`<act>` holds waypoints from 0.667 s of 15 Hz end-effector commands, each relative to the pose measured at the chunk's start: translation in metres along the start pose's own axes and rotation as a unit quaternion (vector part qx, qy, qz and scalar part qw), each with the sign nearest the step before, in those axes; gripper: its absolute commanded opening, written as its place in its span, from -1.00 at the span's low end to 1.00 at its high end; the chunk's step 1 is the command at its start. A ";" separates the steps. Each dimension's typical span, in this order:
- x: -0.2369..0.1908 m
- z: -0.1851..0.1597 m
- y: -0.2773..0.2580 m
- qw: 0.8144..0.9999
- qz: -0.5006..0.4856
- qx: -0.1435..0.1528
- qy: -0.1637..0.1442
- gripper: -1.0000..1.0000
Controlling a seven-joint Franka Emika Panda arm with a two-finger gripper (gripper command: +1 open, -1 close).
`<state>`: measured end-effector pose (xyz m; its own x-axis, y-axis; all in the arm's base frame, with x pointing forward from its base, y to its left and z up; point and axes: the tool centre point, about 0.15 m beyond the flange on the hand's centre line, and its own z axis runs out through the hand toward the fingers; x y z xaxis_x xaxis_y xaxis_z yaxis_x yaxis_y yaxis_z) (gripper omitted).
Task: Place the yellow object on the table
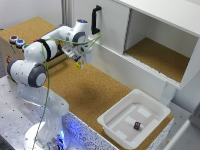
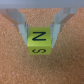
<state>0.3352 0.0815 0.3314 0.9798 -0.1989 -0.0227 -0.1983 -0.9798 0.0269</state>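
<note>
The yellow object (image 2: pixel 39 43) is a small yellow-green cube with black letters on its faces. In the wrist view it sits between my two fingers (image 2: pixel 22 27), which press against its sides. My gripper (image 2: pixel 40 39) is shut on it. In the exterior view the gripper (image 1: pixel 79 61) points down over the back part of the table (image 1: pixel 85 95), with the yellow object (image 1: pixel 79 65) at its tips, high above the brown cork surface. The cube does not touch the table (image 2: pixel 15 65).
A white bin (image 1: pixel 116 131) holding a small dark item (image 1: pixel 137 125) stands at the table's front on the exterior view's right. A white cabinet with a cork-lined shelf (image 1: pixel 160 55) and a black handle (image 1: pixel 95 20) rises behind. A box with coloured buttons (image 1: pixel 15 42) sits at the left.
</note>
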 end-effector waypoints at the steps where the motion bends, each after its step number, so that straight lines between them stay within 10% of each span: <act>1: 0.017 0.064 -0.017 1.000 0.003 -0.023 0.007 -1.00; 10: 0.055 0.096 -0.029 1.000 -0.014 -0.021 -0.007 -1.00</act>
<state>0.3587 0.0887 0.2587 0.9810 -0.1931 0.0171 -0.1935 -0.9807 0.0268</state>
